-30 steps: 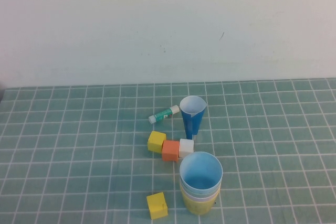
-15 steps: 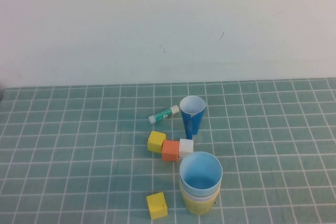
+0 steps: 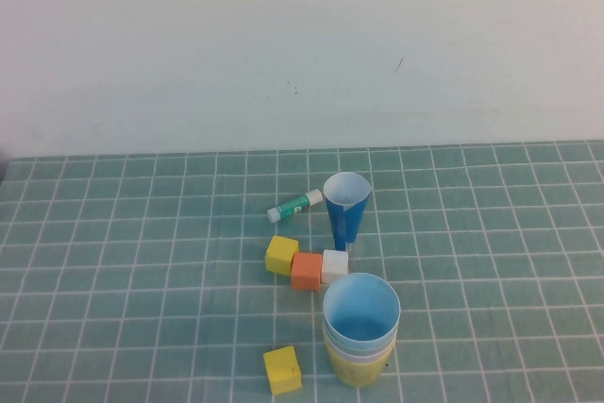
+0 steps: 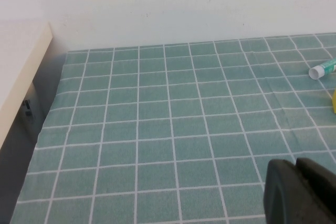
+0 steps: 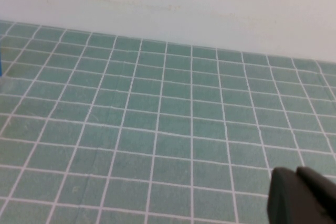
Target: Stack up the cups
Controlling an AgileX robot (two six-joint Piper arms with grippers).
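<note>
A stack of cups [image 3: 360, 332] stands near the front of the green checked mat; a light blue cup sits on top, with a pale cup and a yellow cup under it. Neither arm shows in the high view. My left gripper [image 4: 296, 167] is shut and empty over bare mat, far from the cups. My right gripper [image 5: 296, 176] is shut and empty over bare mat; no cup shows in its view.
A dark blue cone [image 3: 346, 208] stands behind the stack. A green glue stick [image 3: 294, 205] lies beside it, also seen in the left wrist view [image 4: 323, 69]. Yellow [image 3: 281, 254], orange [image 3: 306, 270] and white [image 3: 334, 265] blocks sit together. Another yellow block [image 3: 282, 370] lies at the front. A white shelf edge [image 4: 21, 66].
</note>
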